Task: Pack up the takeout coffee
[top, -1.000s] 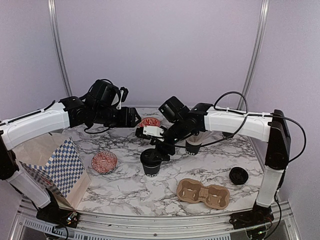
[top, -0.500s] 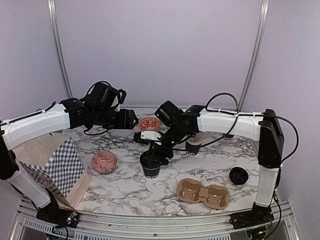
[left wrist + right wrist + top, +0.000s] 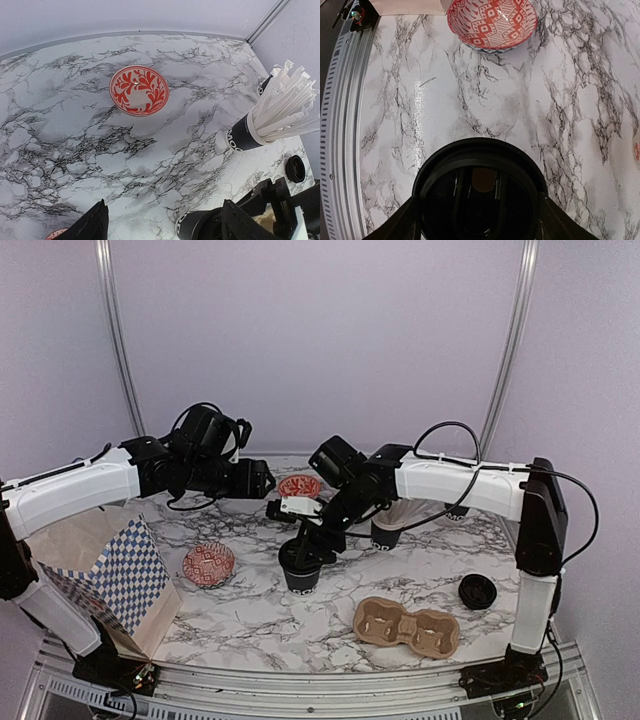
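A black takeout coffee cup [image 3: 301, 574] stands mid-table with a black lid [image 3: 480, 195] on its mouth. My right gripper [image 3: 303, 543] comes down on it from above. In the right wrist view its fingers [image 3: 402, 224] press against both sides of the lid's rim, so the gripper [image 3: 480, 217] is shut on the lid. A second black cup [image 3: 385, 534] stands behind the right arm. A loose black lid [image 3: 477, 591] lies at the right. My left gripper [image 3: 165, 225] hovers open and empty above the marble, left of the capped cup [image 3: 197, 226].
The brown two-hole carrier tray [image 3: 407, 627] lies near the front. A black cup of white sticks [image 3: 260, 125] stands at the back right. A red leaf-pattern bowl [image 3: 299, 485] sits at the back, a patterned bowl [image 3: 208, 564] at the left, and a checkered bag [image 3: 125, 575] front left.
The right gripper has shifted slightly left and settled lower onto the capped cup. The left arm has barely moved.
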`<action>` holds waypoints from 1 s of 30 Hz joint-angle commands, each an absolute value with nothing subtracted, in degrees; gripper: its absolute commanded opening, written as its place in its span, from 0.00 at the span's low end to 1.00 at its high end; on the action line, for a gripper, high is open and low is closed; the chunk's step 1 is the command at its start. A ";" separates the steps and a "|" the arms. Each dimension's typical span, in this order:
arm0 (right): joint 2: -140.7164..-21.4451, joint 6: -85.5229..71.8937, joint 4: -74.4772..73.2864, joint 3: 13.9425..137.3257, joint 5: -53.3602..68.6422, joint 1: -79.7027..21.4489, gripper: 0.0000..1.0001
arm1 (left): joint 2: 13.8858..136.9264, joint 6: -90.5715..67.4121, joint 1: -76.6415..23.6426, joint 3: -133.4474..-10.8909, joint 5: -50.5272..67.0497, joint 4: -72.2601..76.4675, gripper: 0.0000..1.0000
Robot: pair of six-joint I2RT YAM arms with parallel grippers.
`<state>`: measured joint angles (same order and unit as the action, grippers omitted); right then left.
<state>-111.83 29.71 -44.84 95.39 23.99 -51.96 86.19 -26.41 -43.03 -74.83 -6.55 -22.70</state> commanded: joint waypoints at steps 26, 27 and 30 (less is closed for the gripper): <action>-90.20 19.03 -37.67 106.03 5.78 -13.85 0.71 | 85.41 -21.41 -41.48 -76.83 -2.50 -24.57 0.79; -88.78 18.46 -37.50 103.17 5.52 -12.53 0.70 | 85.48 -21.17 -41.48 -76.77 -2.61 -24.54 0.79; -84.16 17.32 -36.28 93.85 4.17 -9.52 0.70 | 86.25 -20.55 -41.46 -77.05 -2.36 -24.44 0.79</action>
